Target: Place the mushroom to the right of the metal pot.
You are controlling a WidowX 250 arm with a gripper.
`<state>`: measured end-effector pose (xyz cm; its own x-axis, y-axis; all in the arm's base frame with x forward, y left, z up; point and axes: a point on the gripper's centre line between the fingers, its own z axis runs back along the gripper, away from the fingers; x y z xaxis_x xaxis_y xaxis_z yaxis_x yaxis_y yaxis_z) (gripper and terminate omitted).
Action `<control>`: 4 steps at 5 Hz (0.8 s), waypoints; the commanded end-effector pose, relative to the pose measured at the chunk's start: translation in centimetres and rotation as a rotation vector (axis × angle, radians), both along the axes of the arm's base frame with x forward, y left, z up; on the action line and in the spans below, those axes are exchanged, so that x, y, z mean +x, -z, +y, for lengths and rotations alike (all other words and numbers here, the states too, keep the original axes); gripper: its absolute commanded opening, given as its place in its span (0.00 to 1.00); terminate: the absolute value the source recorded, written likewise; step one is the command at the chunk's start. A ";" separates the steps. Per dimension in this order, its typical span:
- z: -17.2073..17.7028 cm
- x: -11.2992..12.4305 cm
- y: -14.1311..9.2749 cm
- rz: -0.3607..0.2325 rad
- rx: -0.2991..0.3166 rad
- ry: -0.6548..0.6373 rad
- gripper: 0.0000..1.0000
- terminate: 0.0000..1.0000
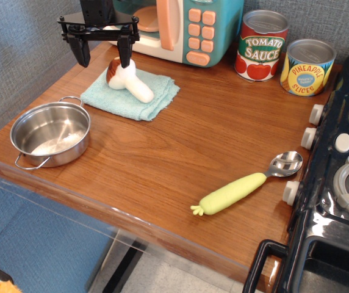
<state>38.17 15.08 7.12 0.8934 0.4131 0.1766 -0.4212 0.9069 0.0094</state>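
Observation:
The mushroom (127, 80), white stem and reddish-brown cap, lies on a light blue folded cloth (130, 93) at the back left of the wooden counter. The shiny metal pot (50, 133) stands at the front left, empty, in front of and left of the cloth. My black gripper (103, 56) hangs open above the back left corner of the cloth, fingers spread wide. Its right finger (125, 52) is just above the mushroom's cap end, and the left finger is off to the left of the cloth. It holds nothing.
A toy microwave (180, 27) stands behind the cloth. A tomato sauce can (260, 46) and a pineapple can (307, 67) stand at the back right. A yellow-green handled spoon (248, 184) lies near the toy stove (339, 171) on the right.

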 end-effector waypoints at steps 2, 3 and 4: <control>0.0 1.6 1.9 0.076 0.050 0.004 1.00 0.00; -0.2 1.8 2.6 0.091 0.044 -0.003 1.00 0.00; -0.4 1.8 2.8 0.088 0.036 0.005 0.00 0.00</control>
<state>40.17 14.19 3.40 0.9101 0.4037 0.0932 -0.4107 0.9087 0.0741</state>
